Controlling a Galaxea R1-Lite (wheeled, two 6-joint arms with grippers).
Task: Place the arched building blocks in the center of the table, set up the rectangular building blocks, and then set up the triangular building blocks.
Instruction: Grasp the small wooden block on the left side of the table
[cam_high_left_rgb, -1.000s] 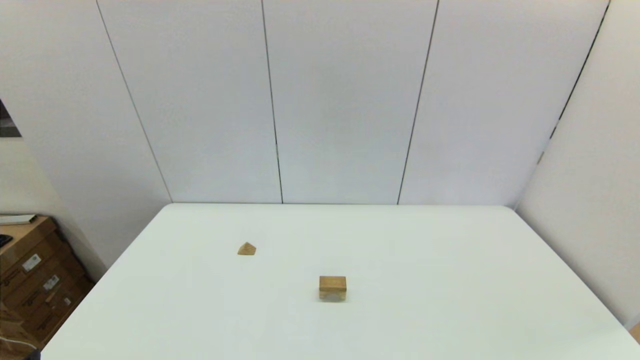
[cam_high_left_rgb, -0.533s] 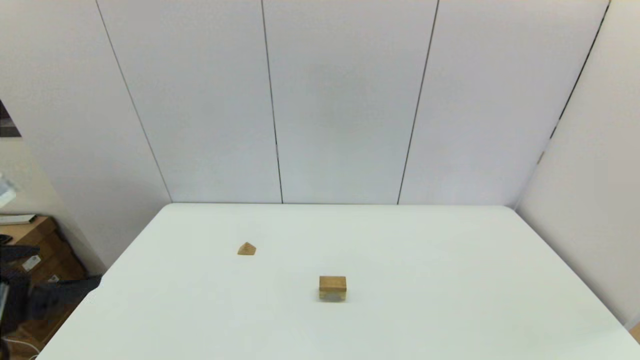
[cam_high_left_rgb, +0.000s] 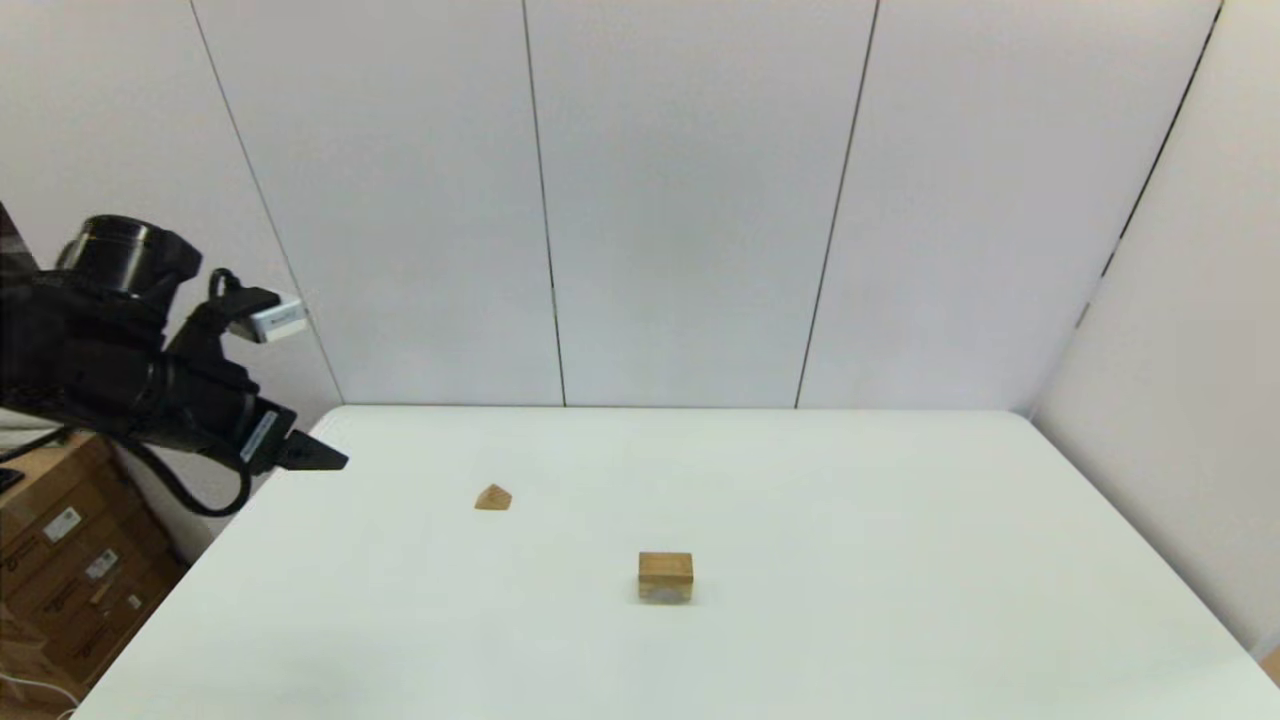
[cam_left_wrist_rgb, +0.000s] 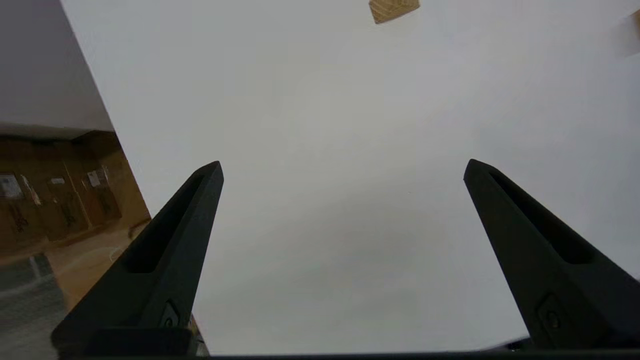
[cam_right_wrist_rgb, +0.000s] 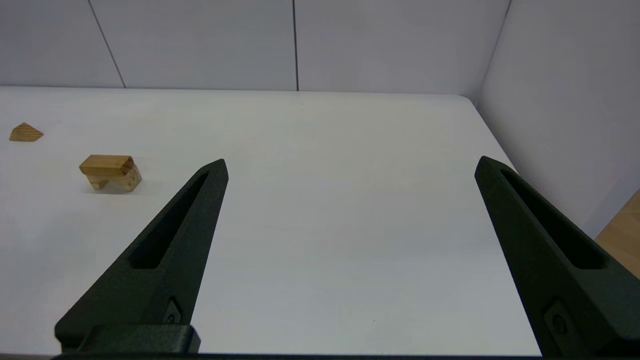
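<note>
At the middle of the white table (cam_high_left_rgb: 900, 560) the rectangular block (cam_high_left_rgb: 665, 566) lies flat on the arched block (cam_high_left_rgb: 665, 593). In the right wrist view the slab (cam_right_wrist_rgb: 106, 164) rests on the arch (cam_right_wrist_rgb: 125, 182). The small triangular block (cam_high_left_rgb: 493, 497) (cam_left_wrist_rgb: 394, 9) (cam_right_wrist_rgb: 25, 133) sits alone on the table, to the left of the stack and farther back. My left gripper (cam_high_left_rgb: 318, 459) (cam_left_wrist_rgb: 342, 167) hangs open and empty over the table's left edge, some way short of the triangular block. My right gripper (cam_right_wrist_rgb: 352, 165) is open and empty, raised at the table's near right side, out of the head view.
Cardboard boxes (cam_high_left_rgb: 70, 560) stand on the floor off the table's left edge. White wall panels (cam_high_left_rgb: 680, 200) close in the back and right sides.
My left arm has swung into the head view from the lower left and now reaches over the table's left edge. The blocks have stayed put.
</note>
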